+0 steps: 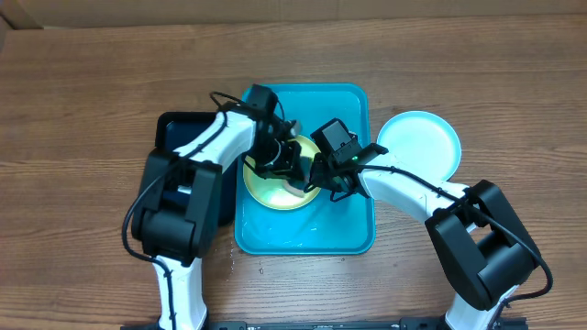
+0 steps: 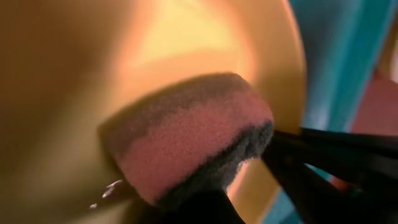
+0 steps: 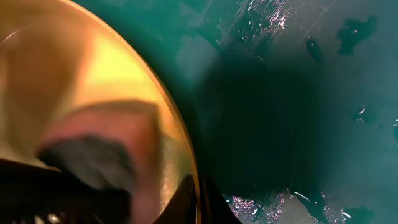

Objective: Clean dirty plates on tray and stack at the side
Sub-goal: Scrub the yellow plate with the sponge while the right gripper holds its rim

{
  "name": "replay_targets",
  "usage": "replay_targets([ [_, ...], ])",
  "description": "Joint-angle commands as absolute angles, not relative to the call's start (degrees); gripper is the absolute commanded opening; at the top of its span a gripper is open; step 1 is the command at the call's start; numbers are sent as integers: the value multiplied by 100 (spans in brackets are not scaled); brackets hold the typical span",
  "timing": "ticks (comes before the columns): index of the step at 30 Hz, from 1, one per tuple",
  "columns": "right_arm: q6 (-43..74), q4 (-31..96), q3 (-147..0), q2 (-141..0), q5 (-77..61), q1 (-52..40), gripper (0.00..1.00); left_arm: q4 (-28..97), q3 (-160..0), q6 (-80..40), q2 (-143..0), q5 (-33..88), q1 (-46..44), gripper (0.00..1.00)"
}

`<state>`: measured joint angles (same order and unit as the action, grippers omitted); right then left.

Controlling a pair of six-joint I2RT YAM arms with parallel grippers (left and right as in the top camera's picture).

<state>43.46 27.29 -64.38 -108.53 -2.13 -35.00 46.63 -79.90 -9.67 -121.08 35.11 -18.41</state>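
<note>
The left gripper (image 1: 281,163) is clamped on a pink sponge (image 2: 193,143) (grey scouring face, squashy), which is pressed into the glossy yellow-green plate (image 1: 269,192) at mid-frame in the wet blue tray (image 1: 348,234). The right gripper (image 1: 319,180), closed, appears to pinch the plate's thin rim. Small, firm circles would suit. A light blue plate (image 1: 419,147) lies right of the tray.

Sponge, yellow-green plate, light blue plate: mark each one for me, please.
sponge (image 2: 193,134), left wrist view, on its pink face.
yellow-green plate (image 1: 268,192), overhead view, on the bare lower-left of its centre.
light blue plate (image 1: 419,145), overhead view, on its middle.
</note>
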Motion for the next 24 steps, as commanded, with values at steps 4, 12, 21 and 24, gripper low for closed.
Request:
replay_targets([
  [4, 4309, 2665, -6416, -10750, -305, -3553, 4, 5054, -8366, -722, -11926, 4023, -1723, 4],
  [12, 4309, 2661, -6416, -10750, -305, -3553, 4, 5374, -8486, -1076, -10855, 1594, -1704, 4],
  [21, 4311, 2659, -6416, -10750, -307, -3553, 4, 4993, -8178, -1181, -11002, 812, -1911, 4],
  [24, 4309, 2663, -6416, -10750, -305, -3553, 4, 4700, -7977, -1232, -11319, 593, -1916, 4],
])
